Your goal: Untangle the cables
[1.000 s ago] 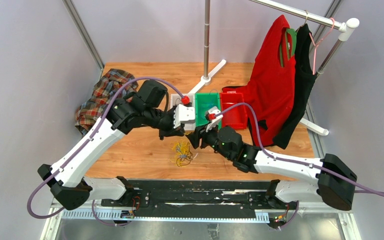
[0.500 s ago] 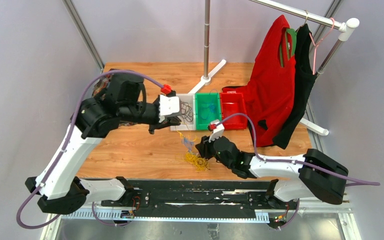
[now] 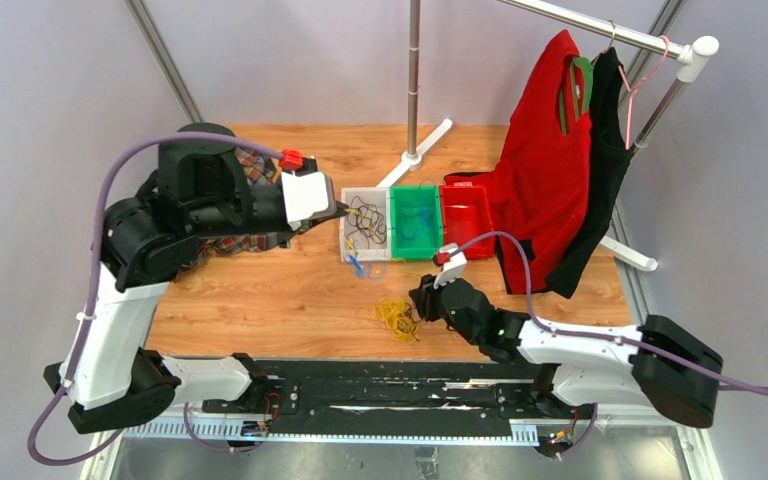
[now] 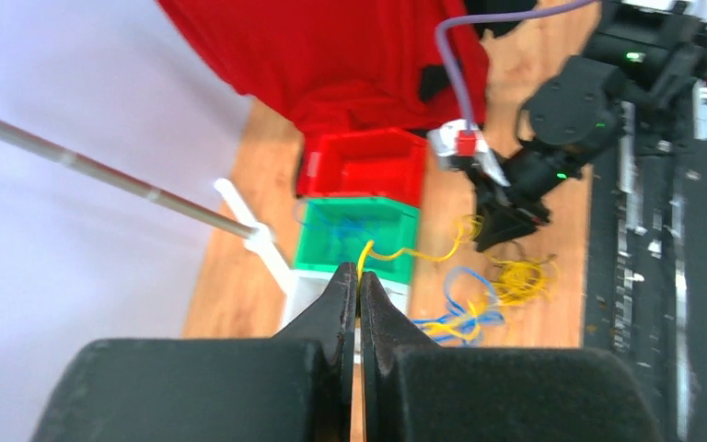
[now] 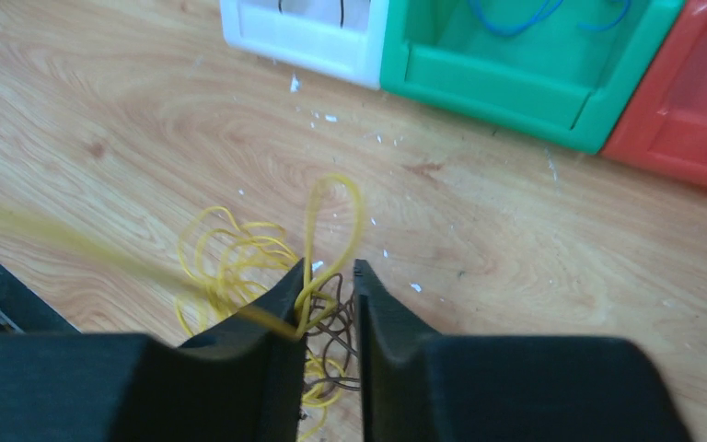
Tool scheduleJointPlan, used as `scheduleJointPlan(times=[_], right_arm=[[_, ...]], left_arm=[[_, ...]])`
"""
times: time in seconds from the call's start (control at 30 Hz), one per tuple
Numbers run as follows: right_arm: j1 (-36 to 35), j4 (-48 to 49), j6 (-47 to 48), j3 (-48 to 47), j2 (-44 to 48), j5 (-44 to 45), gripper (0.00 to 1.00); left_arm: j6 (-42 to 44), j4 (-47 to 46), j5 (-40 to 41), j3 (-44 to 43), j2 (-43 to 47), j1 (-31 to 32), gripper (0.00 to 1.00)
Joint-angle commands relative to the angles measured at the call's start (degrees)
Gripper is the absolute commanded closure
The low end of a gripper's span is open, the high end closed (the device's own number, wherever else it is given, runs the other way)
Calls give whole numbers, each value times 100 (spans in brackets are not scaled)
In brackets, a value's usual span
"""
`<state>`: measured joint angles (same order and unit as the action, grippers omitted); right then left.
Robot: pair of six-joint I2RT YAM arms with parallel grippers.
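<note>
We are looking down on a wooden counter, with two robot arms reaching in from its near edge. At far left, the left arm is arching above a plaid cloth. Its left hand is pressed together, pinching a yellow cable that is stretching from the fingertips toward the right hand.

Just right of the left hand, a white bin is holding loose black cables. In front of that bin, a blue cable is hanging in the air, mixed with a few yellow strands. A green bin is sitting against the white one, with a blue wire inside.

Nearer to us, a yellow bundle is lying coiled on the counter, with some darker wire in it. The right hand is hovering low over this bundle. Its fingers are standing slightly apart, with a yellow loop passing between them and touching one finger.

Further right, a red bin is sitting against the green one. A red shirt and a black garment are hanging from a rack.
</note>
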<state>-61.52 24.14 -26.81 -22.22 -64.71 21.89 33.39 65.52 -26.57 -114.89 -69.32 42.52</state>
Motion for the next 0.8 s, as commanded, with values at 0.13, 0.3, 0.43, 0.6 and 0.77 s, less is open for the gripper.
scheduleJointPlan(times=[0.13,0.3,0.43,0.6,0.77], right_arm=[[-62,-635,154,-32,478,525,86],[-62,-726,158,-38,693,557,82],[-62,-724,-18,87,643,491,75],[-109,-608,-249,275,455,473,66],[-242,-699,-174,248,505,667,58]], left_arm=[[397,-109,741,-1586,-402,36,100],[420,-358,955,-1995,-479,37,100],[433,-1774,1638,-1895,-268,37,100],[524,-3037,2109,-1590,-75,37,100],[322,-3667,2387,-1278,41,37,99]])
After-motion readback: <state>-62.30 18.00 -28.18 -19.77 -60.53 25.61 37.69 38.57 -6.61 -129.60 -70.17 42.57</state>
